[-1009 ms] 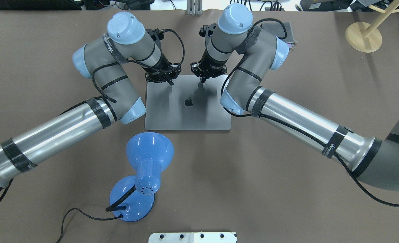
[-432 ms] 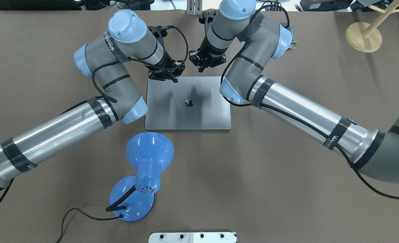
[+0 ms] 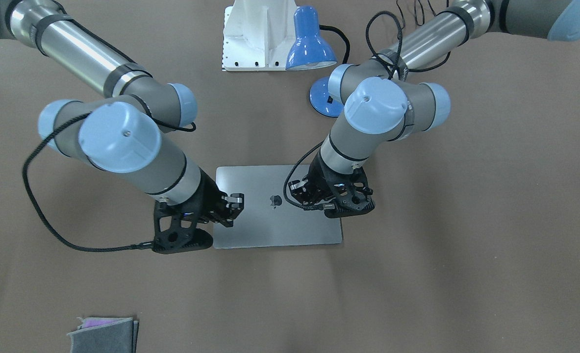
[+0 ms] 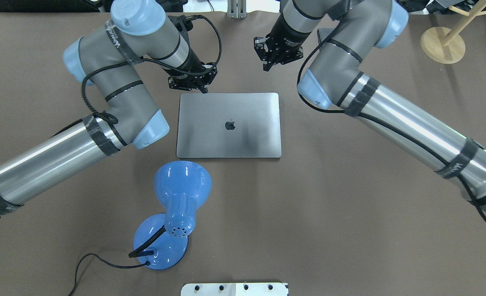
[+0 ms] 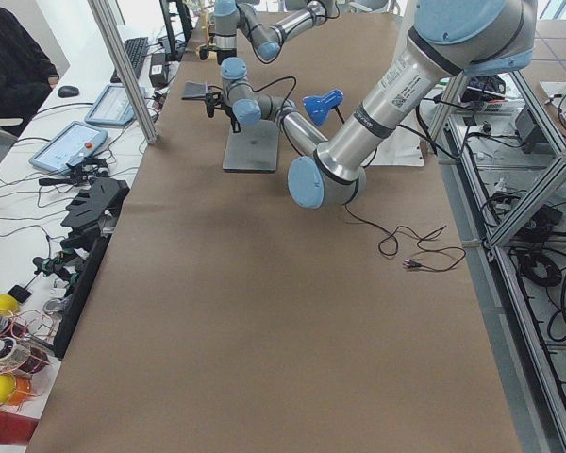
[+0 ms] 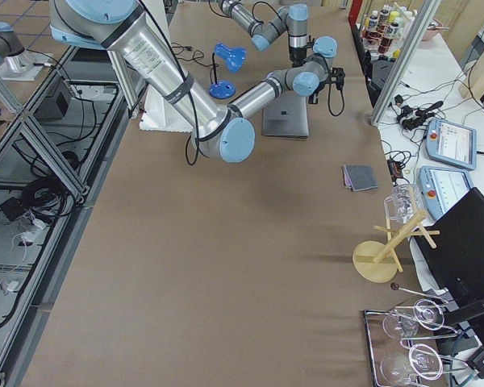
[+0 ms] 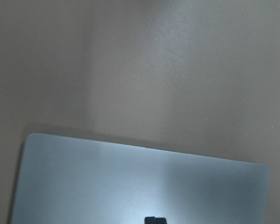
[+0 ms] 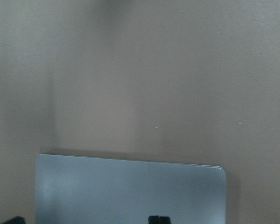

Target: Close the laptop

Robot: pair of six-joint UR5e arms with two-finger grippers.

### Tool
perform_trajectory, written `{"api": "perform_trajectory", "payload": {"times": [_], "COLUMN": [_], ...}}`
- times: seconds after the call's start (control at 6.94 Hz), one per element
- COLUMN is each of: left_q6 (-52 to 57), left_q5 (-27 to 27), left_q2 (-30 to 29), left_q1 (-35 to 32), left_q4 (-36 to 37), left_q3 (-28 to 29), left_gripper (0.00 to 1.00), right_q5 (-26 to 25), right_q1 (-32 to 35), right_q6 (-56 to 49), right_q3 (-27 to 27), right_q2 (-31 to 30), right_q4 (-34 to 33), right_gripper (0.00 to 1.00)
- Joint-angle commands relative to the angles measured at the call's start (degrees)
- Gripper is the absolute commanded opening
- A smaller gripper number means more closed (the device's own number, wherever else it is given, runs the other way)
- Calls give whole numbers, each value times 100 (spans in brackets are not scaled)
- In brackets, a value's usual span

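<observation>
Brown matting covers the long table (image 4: 349, 226), with cluttered benches of tablets and cables along its far side and a seated person in black (image 5: 9, 66) at one of them. Flat in the middle of it lies the slim space-grey metal laptop (image 4: 228, 139), lid down and the dark apple logo facing up, its edges square to the table.

Both arms are bent high at the elbow and reach in over the machine from either side. The left gripper (image 4: 203, 89) points down over the laptop's lid near its far edge, without touching it. The right gripper (image 4: 266, 67) hangs further off, beyond the far edge and towards the right corner, also touching nothing. On each, the fingers look drawn together to a single tip with nothing between them; the wrist views show only one small dark block at the bottom edge, above the lid.

A glossy blue desk lamp (image 4: 181, 185) stands on the near side of the laptop, shade tipped towards it. A white metal mounting plate (image 4: 234, 289) sits behind that. Well apart are a folded grey cloth (image 3: 104, 336) and a pale wooden stand with a round base (image 4: 443, 45).
</observation>
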Motion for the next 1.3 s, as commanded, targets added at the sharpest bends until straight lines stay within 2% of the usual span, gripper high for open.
{"api": "perform_trajectory", "payload": {"times": [0.0, 0.14, 0.29, 0.43, 0.58, 0.72, 0.86, 1.01, 1.15], "left_q6": [223, 468, 897, 1789, 2763, 3539, 4104, 4153, 4197], "left_q5": [-42, -68, -60, -51, -34, -68, -130, -165, -357], "left_q2": [937, 1159, 1161, 1196, 1579, 2087, 2571, 2941, 3510], "left_q1": [-494, -802, -1092, -1469, -1847, -2199, -2472, -2605, -2842], "left_q4": [334, 996, 2064, 3005, 3554, 3560, 3482, 3176, 2468], "left_q3": [-1104, -1578, -2148, -2563, -2906, -2997, -3024, -3007, -2885], "left_gripper": [99, 99, 99, 99, 99, 99, 99, 99, 99], "right_q5": [503, 576, 507, 384, 209, 16, 162, 364, 566], "right_q1": [823, 1115, 1388, 1747, 2220, 2512, 2855, 3015, 3155], "right_q6": [-162, -459, -1202, -2427, -3971, -5318, -5897, -5972, -6034], "right_q3": [1044, 1265, 1302, 1293, 1267, 1188, 1048, 1030, 1038], "right_q2": [-1063, -1337, -1558, -1943, -2260, -2420, -2795, -3147, -3394], "right_q4": [-235, -444, -821, -1181, -1724, -2208, -2300, -2266, -2248], "right_gripper": [99, 99, 99, 99, 100, 100, 100, 100, 100]}}
